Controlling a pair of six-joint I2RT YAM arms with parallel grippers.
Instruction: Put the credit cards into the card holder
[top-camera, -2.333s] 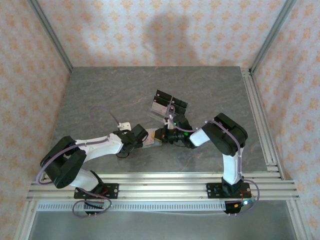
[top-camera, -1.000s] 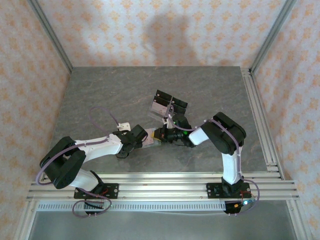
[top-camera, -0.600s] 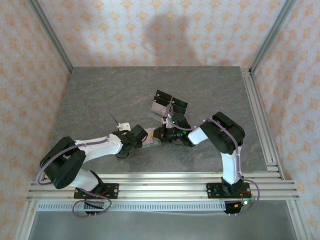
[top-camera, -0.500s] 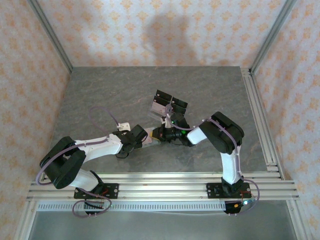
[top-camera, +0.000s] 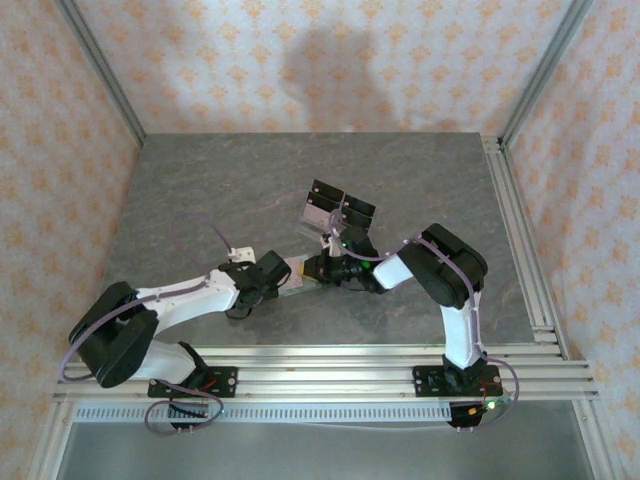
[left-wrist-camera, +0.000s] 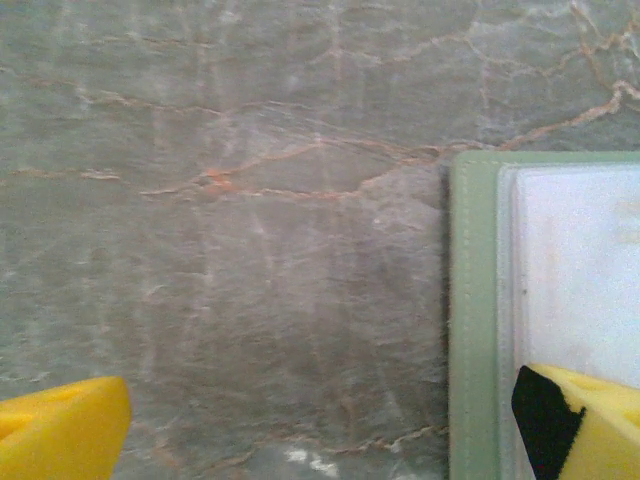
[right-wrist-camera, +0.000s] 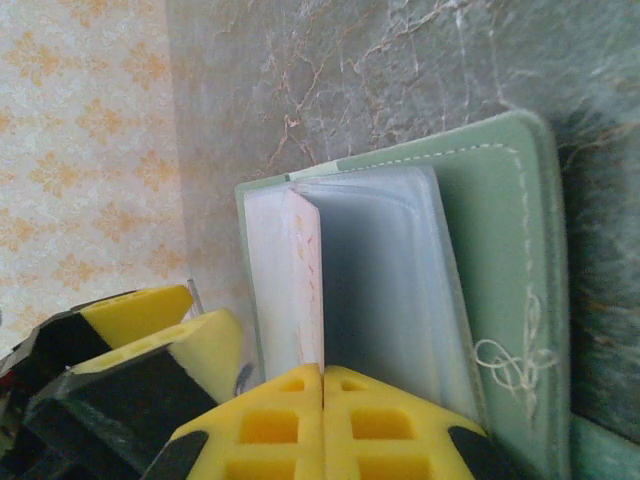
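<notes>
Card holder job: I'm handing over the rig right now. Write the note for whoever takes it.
Left tool: open wide, low over the table, one side over the card holder edge, gripping nothing.
Right tool: shut on a pale credit card standing on edge among the card holder's clear sleeves.
The card holder lies open between the tools, with the clear stand just behind.
Done: one card brought to the sleeves.
Left: seat it, release, then fetch any others. I cannot tell how many remain.
</notes>
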